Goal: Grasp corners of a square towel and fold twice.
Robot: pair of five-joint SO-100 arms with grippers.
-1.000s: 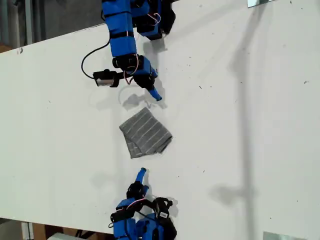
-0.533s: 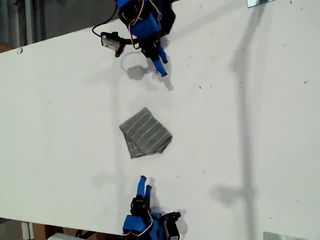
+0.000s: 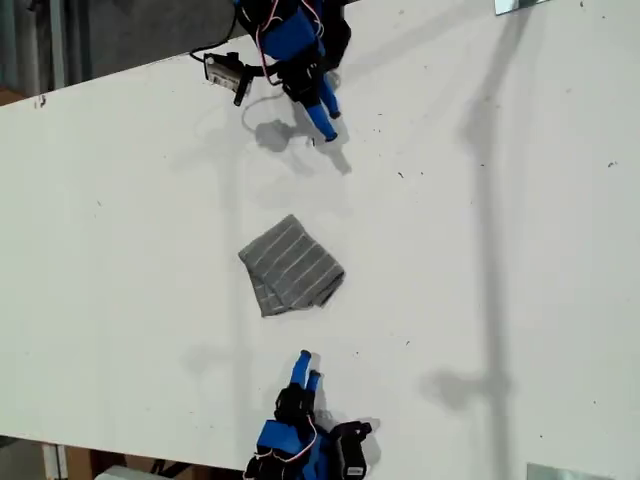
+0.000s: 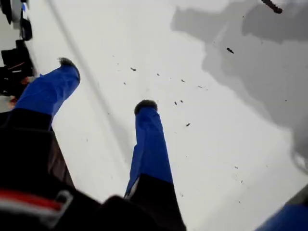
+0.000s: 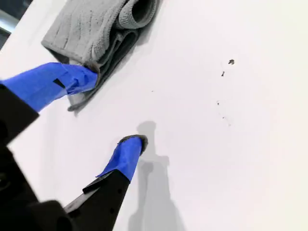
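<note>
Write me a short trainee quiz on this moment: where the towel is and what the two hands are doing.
1. True or false: the towel lies folded on the table, with neither hand closed on it.
2. Which wrist view shows the towel? A) the first wrist view B) the second wrist view C) both
3. Fill in: the jaws of my first hand and my second hand both stand ___.

Key: 1 true; 2 B; 3 open.
</note>
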